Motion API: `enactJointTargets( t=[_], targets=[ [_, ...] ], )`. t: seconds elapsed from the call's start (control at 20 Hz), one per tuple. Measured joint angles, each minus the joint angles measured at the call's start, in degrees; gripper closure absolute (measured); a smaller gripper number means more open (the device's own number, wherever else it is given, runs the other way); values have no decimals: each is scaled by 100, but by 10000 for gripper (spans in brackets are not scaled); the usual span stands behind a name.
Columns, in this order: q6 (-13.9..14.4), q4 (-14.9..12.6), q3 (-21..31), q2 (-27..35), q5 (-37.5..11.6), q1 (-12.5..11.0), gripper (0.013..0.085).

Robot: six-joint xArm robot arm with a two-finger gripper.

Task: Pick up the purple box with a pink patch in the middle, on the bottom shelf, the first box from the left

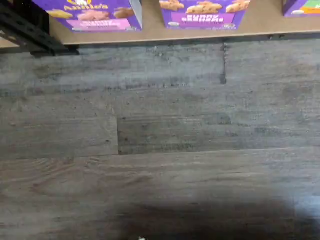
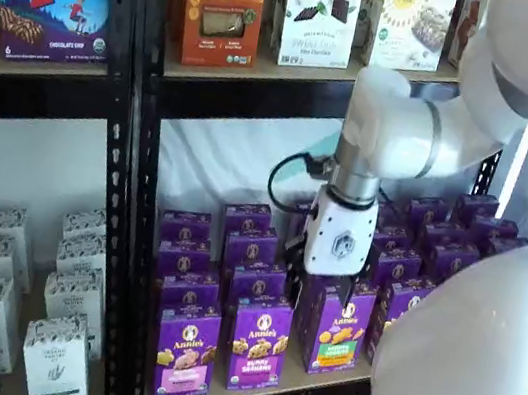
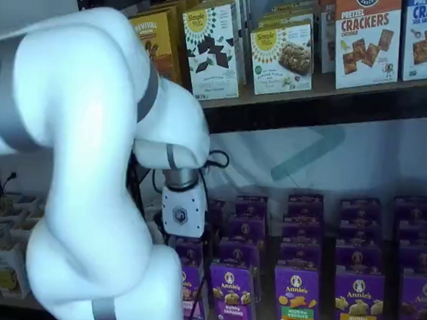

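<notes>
You are in the approach step. The purple box (image 2: 185, 352) stands at the front of the bottom shelf (image 2: 314, 380), at eight o'clock from the gripper (image 2: 330, 292). Its fingers hold nothing; they are fully open. Next, move down toward eight o'clock.

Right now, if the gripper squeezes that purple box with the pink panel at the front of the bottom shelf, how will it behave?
The purple box looks like thin cardboard, so it probably dents under a hard squeeze. It stands tall and upright on the bottom shelf, so a push up high would likely tip it backward onto the box behind. As a snack box, it's probably light for its size.
</notes>
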Motion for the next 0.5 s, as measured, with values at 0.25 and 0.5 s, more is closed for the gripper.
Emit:
enactJointTargets(
  t=[0.25, 0.5],
  targets=[
    [-35, 53, 21, 769, -794, 67, 130],
    [-76, 111, -140, 1534, -1361, 117, 130]
  ],
)
